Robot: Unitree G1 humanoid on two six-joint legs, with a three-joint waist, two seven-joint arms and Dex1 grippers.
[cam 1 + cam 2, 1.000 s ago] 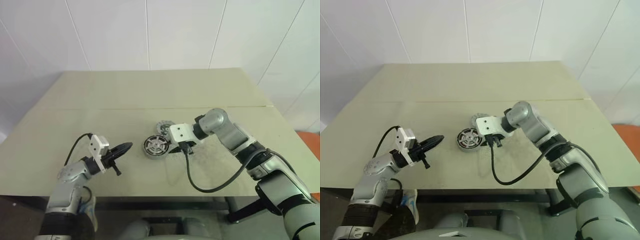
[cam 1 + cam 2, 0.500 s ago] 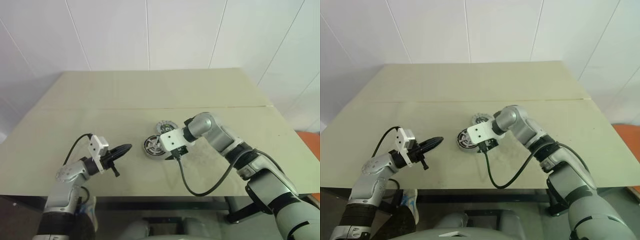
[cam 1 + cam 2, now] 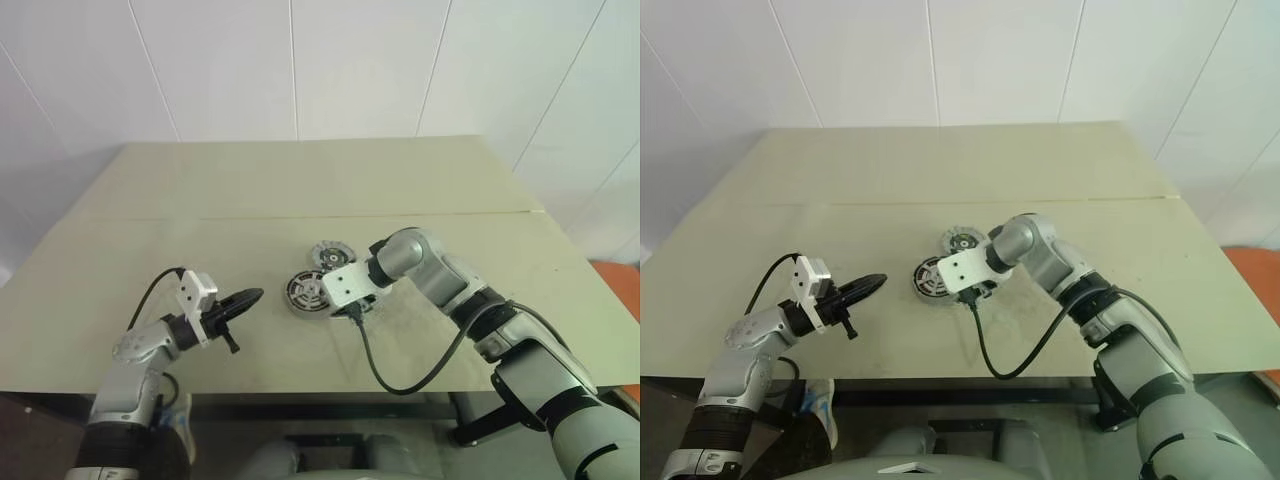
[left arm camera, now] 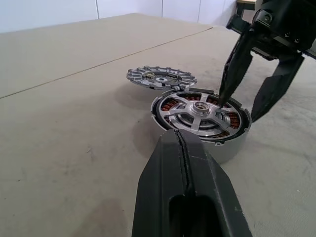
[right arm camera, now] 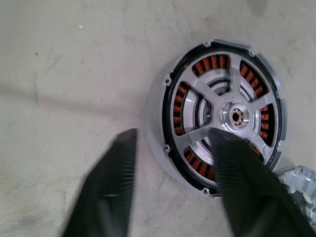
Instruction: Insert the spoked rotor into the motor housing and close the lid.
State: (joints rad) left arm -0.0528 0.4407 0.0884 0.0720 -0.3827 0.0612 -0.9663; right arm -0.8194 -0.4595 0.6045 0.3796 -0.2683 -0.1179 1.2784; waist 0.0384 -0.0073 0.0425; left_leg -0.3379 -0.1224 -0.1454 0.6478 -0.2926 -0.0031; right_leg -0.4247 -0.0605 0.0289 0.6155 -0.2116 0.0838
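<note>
With the rotor (image 4: 200, 109) already seated in the housing (image 4: 228, 146), the spread right gripper (image 4: 252, 94) is best being closed on the housing's wall, while the left gripper (image 4: 186, 192) is being kept pressed together.

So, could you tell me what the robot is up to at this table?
The spoked rotor already sits inside the motor housing on the table. The right gripper hovers over it, jaws open astride the housing's wall. The lid lies just behind, not yet fitted. The left gripper waits aside, shut and empty.
</note>
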